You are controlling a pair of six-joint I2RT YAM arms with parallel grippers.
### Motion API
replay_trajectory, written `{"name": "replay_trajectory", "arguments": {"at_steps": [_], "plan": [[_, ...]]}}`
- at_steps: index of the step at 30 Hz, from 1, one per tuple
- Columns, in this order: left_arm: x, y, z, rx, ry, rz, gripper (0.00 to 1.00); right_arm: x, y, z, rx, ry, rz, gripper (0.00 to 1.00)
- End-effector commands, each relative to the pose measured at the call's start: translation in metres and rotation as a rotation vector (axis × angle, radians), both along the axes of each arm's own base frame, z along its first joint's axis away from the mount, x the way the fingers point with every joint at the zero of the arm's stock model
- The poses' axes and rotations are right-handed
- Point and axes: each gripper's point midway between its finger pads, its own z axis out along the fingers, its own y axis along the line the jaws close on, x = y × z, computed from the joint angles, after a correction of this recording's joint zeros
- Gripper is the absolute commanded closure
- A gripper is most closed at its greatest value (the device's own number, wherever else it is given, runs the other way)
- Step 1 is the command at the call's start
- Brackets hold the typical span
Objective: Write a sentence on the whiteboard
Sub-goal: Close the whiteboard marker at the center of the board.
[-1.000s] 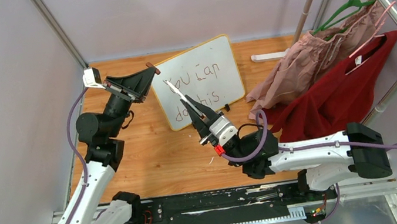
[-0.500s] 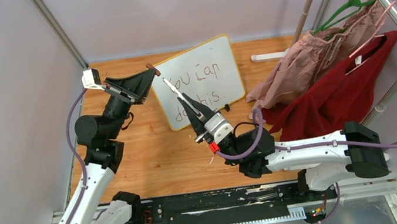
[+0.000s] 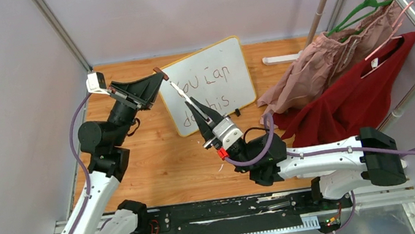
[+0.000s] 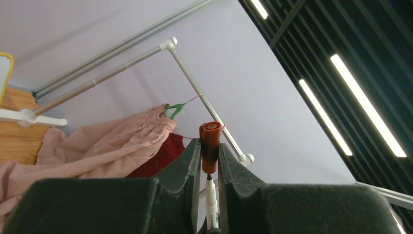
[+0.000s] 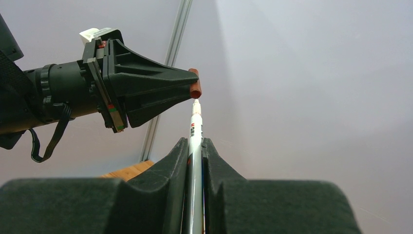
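Whiteboard (image 3: 235,55) sits at the back of the wooden worktop (image 3: 162,161). The sentence (image 3: 208,89) reads "You can do this." in two lines. Over its left edge, my right fingers (image 5: 171,168) are clamped narrow on the marker (image 5: 195,141). I can't read the red print on the barrel. Its tip is right at the mouth of the reddish-brown cap (image 4: 210,146), which is pinched in my left fingers (image 4: 184,168).
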Motion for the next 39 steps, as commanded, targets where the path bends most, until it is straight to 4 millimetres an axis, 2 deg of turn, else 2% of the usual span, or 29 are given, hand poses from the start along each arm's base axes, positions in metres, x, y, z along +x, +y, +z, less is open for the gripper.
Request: {"name": "replay_trajectory", "arguments": {"at_steps": [1,39], "plan": [[-0.0161,-0.0015,0.0148,-0.008,-0.061,-0.028,1.0,-0.0036,-0.0058,0.02,0.076,0.004,0.005,1.0],[-0.0192,-0.0048,0.0075,-0.004,-0.051,-0.043,1.0,-0.0019,-0.0062,0.0242,0.096,0.004,-0.004,1.0]]}}
